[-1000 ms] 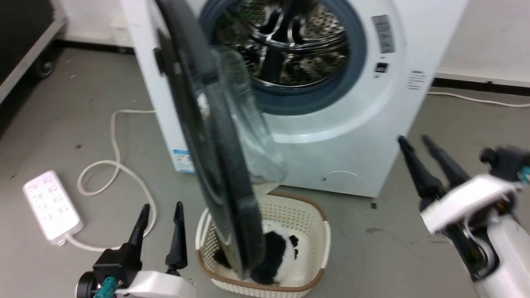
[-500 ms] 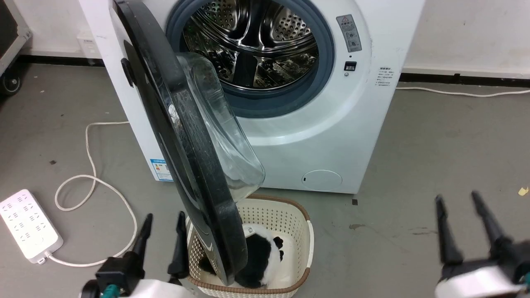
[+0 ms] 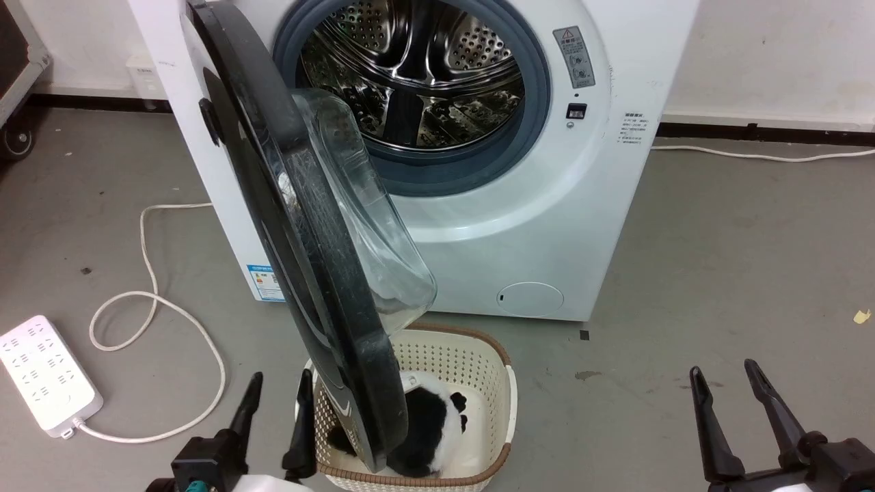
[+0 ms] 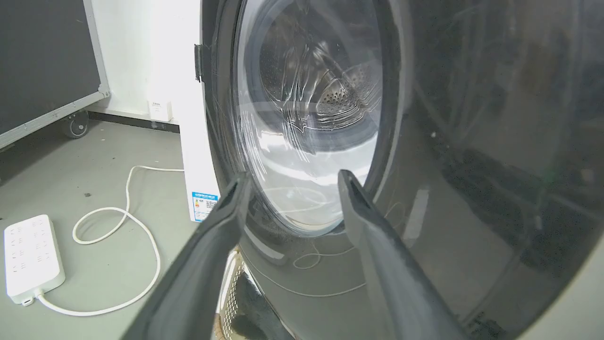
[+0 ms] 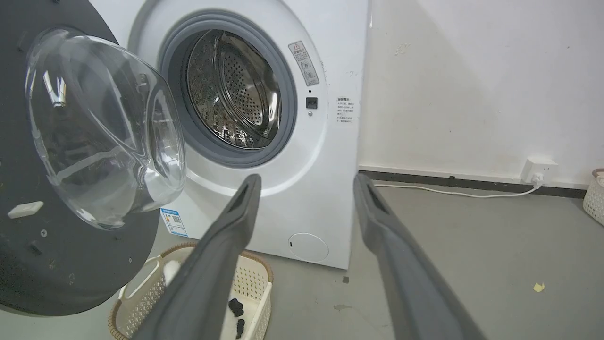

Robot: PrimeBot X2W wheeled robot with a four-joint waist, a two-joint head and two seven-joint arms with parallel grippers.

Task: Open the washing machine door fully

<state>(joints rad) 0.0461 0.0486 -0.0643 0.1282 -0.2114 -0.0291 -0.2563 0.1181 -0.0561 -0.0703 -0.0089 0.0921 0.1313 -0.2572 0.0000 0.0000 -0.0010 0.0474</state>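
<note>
Grey floor [image 3: 718,260], white wall behind. Washing machine door [image 3: 270,205] hangs off its left hinge, approx halfway swung, lower edge over the basket [image 3: 509,403]. Left gripper [image 3: 281,376]: fingers apart, empty, near the door's outer face [image 4: 472,141]. Right gripper [image 3: 722,367]: fingers apart, empty, well clear. Prob best: push the inner rim far from the hinge w/ the right, follow the arc, avoid the glass bowl, and get the left out of the swing path first.
</note>
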